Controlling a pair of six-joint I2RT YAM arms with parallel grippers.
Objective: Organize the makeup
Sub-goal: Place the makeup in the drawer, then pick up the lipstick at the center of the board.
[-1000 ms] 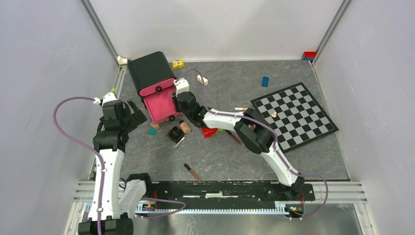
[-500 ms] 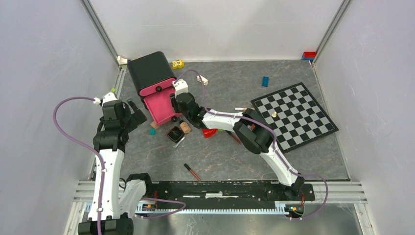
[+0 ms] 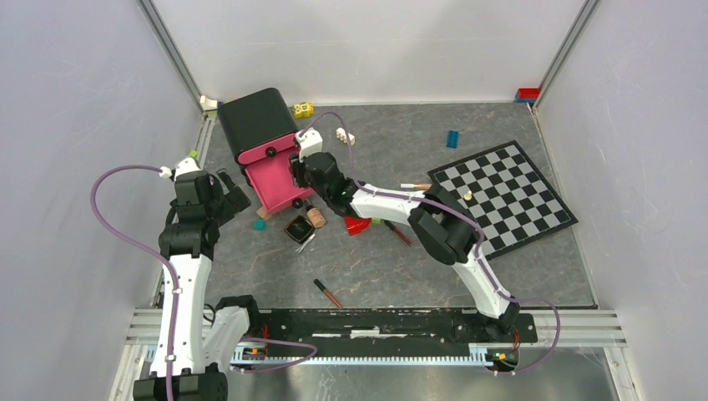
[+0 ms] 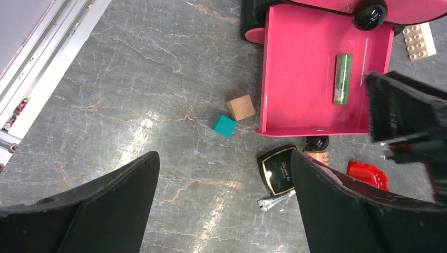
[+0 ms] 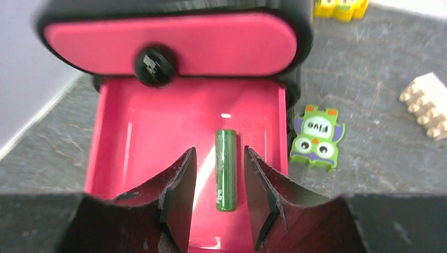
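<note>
Makeup tube [image 5: 225, 169] | slim, green, lying flat | on pink tray [image 5: 138, 138]

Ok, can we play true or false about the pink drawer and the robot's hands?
The green tube lies inside the pink drawer. True.
The right gripper is squeezing the green tube. False: its jaws stand apart, with a gap on each side of the tube.
The black compact is in the drawer. False: it lies on the table, just outside the drawer's front edge.
The left gripper is open and holds nothing. True.
</note>
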